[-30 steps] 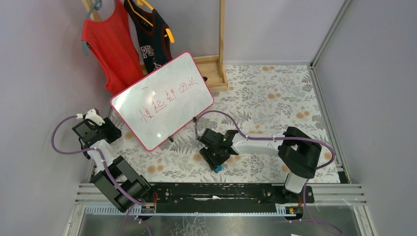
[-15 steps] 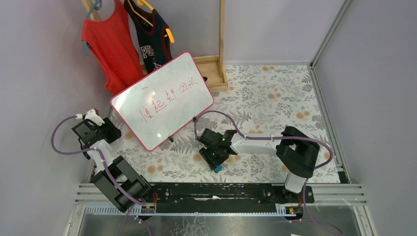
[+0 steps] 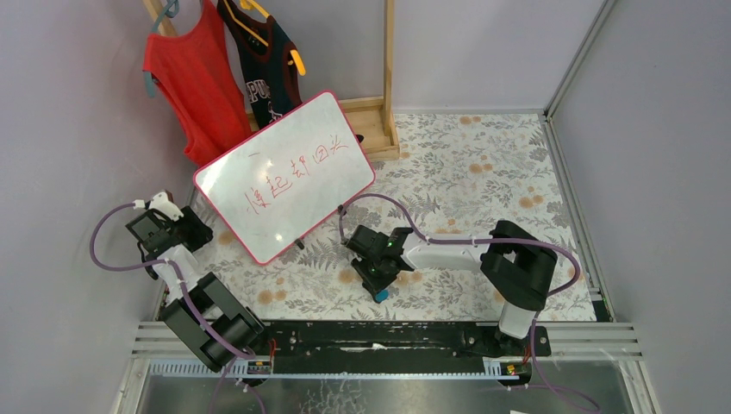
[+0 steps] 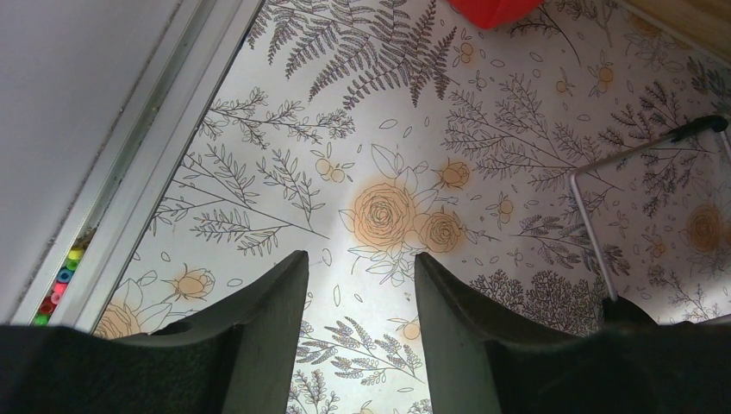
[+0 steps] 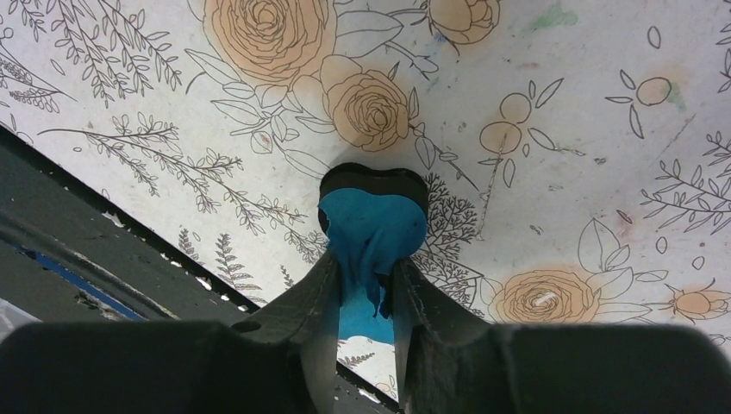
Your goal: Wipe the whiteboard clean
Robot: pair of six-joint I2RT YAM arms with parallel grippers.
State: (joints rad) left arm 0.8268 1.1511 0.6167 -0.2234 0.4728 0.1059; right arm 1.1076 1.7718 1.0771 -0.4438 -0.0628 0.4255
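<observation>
Whiteboard with red handwritten characters, right gripper clamping blue eraser, left gripper spread

Pink-red frame round the board, face white, writing on it red. The cloth is off-white w/ a print of grey ferns & pale orange roses; faint green & blue smudges on it in the right wrist view. At the back, red top is plain, navy top has white lettering. One teal hanger, one yellow hanger, rack light wood. Purple cable on blk-&-white arms. Bright blue eraser w/ blk base. Left gripper & right gripper both blk. Pale lilac-grey walls.
</observation>
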